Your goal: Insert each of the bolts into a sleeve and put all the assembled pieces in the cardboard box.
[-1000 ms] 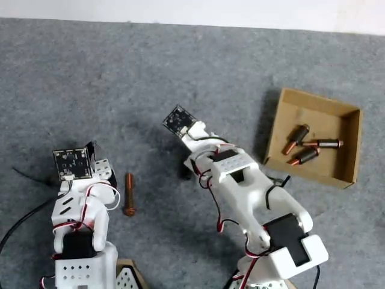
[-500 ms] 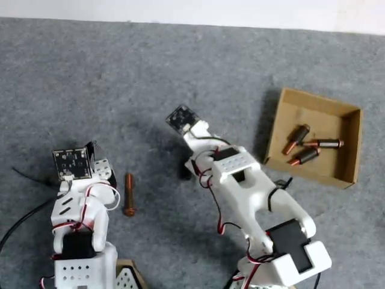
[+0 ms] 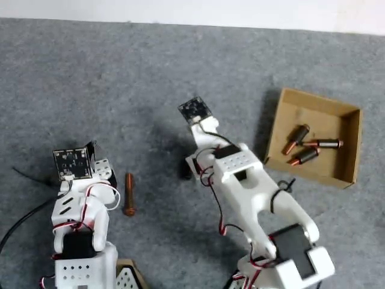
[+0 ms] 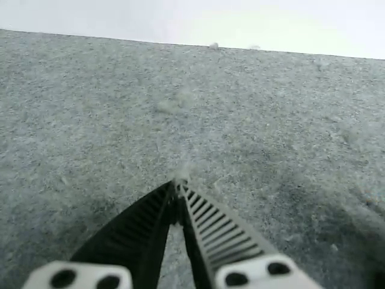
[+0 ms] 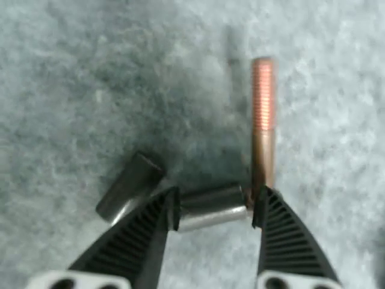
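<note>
My right gripper (image 5: 215, 201) has a dark sleeve (image 5: 210, 209) lying crosswise between its fingers, which stand open around it. A second dark sleeve (image 5: 129, 183) lies on the carpet just beside it. A copper bolt (image 5: 263, 120) points away from the gripper, its head end by one finger. In the high view the right arm (image 3: 234, 168) stands mid-table. Another copper bolt (image 3: 129, 194) lies next to the left arm (image 3: 78, 205). My left gripper (image 4: 178, 191) is shut on nothing, over bare carpet. The cardboard box (image 3: 283, 120) at the right holds three assembled pieces (image 3: 304, 144).
Grey carpet covers the table, with open room at the far left and between the right arm and the box. A black cable (image 3: 24, 177) trails near the left arm's base.
The right arm's wrist has swung away from me and to the right, toward the box side. The left arm and the bolt beside it have not moved.
</note>
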